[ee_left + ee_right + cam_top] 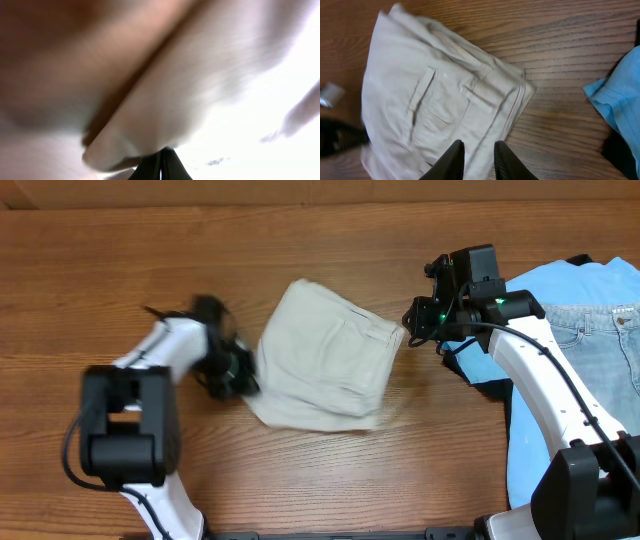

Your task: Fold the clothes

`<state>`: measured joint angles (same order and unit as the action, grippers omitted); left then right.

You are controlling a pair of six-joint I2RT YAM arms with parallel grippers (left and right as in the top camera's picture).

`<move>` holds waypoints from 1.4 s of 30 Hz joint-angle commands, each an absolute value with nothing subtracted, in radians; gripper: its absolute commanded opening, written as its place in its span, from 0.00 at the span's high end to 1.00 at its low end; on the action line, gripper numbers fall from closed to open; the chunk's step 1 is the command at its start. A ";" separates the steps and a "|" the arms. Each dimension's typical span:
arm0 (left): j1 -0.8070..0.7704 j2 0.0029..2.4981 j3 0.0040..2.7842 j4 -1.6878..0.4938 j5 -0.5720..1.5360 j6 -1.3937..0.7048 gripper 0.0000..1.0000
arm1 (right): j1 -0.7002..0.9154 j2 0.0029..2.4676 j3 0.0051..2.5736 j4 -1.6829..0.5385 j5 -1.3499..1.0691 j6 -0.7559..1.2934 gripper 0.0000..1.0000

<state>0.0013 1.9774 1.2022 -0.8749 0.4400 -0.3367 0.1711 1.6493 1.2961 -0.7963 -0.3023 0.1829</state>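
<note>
At the far left, my left arm [165, 350] reaches in toward the middle of the surface [300, 480]. My left jaws are fully closed at the left edge of the shorts [325, 360]. From the left wrist, pale cloth fills nearly the whole view and a rounded hem sits right at my fingertips [161, 167]. I cannot tell for certain that a fold is pinched between them.

I judge the step in hand to be carrying this left edge over to make the bundle smaller. To do it well, I should be sure of both layers before lifting. I should raise the edge only enough to clear the cloth beneath, lay it flat toward the right, and not drag the whole bundle across the wood.

The shorts lie mid-surface, pale beige, already doubled into a squarish packet set at a tilt. Its lower left corner is rumpled. From the right wrist a slit pocket [422, 95] and stitched seams show on top.

My right jaws hang well above the table by the packet's right side, parted a little and holding nothing. They are well placed to press that side down. Further right lie a light blue T-shirt [560, 280] and jeans [600, 340], apart from the shorts.
</note>
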 commanded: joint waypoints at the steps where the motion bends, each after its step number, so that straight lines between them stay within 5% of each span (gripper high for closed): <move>1: 0.150 2.051 1.356 -0.830 0.289 -0.263 0.96 | 0.181 1.631 1.314 -0.786 -0.311 0.158 0.77; 10: 0.194 2.050 2.052 -1.336 0.413 -0.077 0.87 | 0.216 1.637 1.227 -0.640 -0.316 0.123 0.71; 17: 0.125 2.051 2.124 -1.557 0.388 -0.042 0.65 | 0.279 1.715 1.147 -0.556 -0.315 0.051 0.74; 18: 0.109 2.051 2.102 -1.551 0.374 -0.027 0.68 | 0.285 1.735 1.139 -0.540 -0.315 0.051 0.77; 20: 0.077 2.052 2.046 -1.525 0.378 -0.019 0.96 | 0.293 1.789 1.127 -0.500 -0.316 0.051 0.87; 34: -0.204 2.053 1.562 -1.229 0.370 -0.070 0.96 | 0.293 1.925 1.126 -0.442 -0.413 0.001 0.88; 42: -0.174 2.053 1.331 -1.181 0.253 -0.173 0.96 | 0.293 1.959 1.124 -0.482 -0.413 -0.027 0.87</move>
<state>-0.2054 2.0464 1.3754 -1.1759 0.3256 -0.1265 0.2943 1.9247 1.1255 -0.4664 -0.4187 -0.0048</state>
